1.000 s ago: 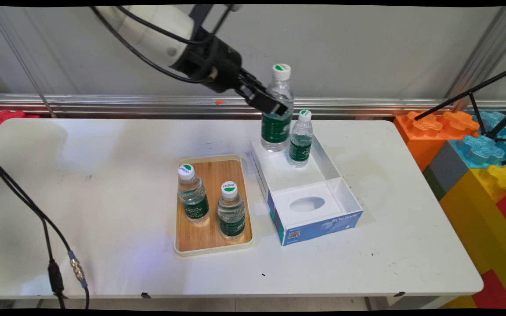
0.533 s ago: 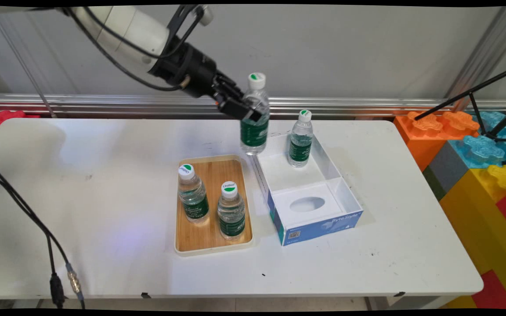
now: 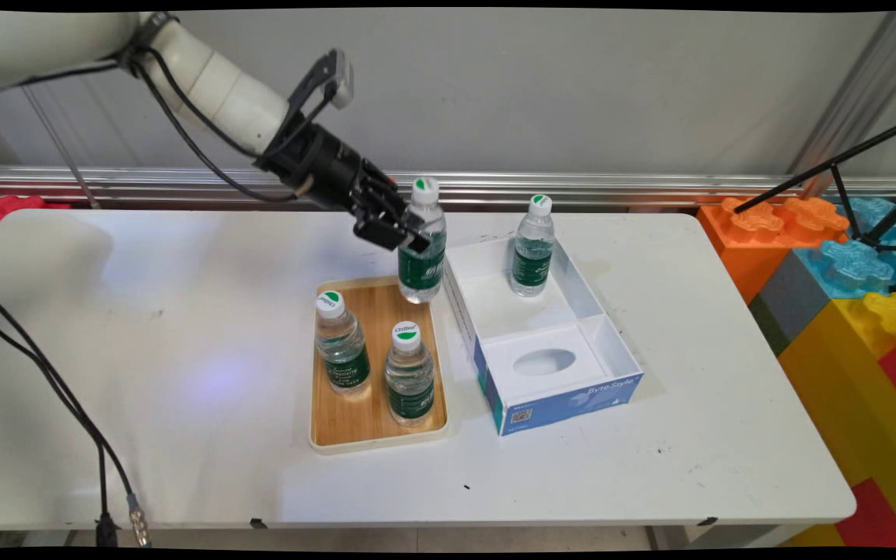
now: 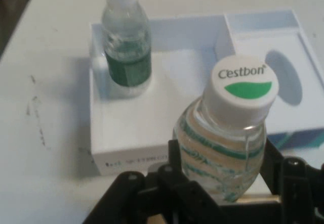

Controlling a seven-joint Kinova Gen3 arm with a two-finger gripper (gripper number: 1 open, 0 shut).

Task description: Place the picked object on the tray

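Note:
My gripper [image 3: 400, 230] is shut on a water bottle [image 3: 421, 247] with a green label and a white cap, holding it upright over the far right corner of the wooden tray [image 3: 339, 432]. In the hand view the held bottle [image 4: 228, 143] stands between my fingers [image 4: 172, 178]. Two more bottles stand on the tray, one at the left [image 3: 341, 347] and one beside it [image 3: 409, 376]. Another bottle [image 3: 533, 247] stands in the far part of the white open box [image 3: 613, 334], also seen in the hand view as bottle [image 4: 125, 44] in the box [image 4: 126, 128].
The box's near part has a white insert with an oval hole [image 3: 544, 362]. Coloured giant blocks [image 3: 845, 295] stand off the table's right end, with a black tripod leg [image 3: 829, 167] above them. Black cables [image 3: 67, 389] hang at the left.
My gripper has carried the bottle from above the box's far left corner leftward and down, to just over the tray's far right corner.

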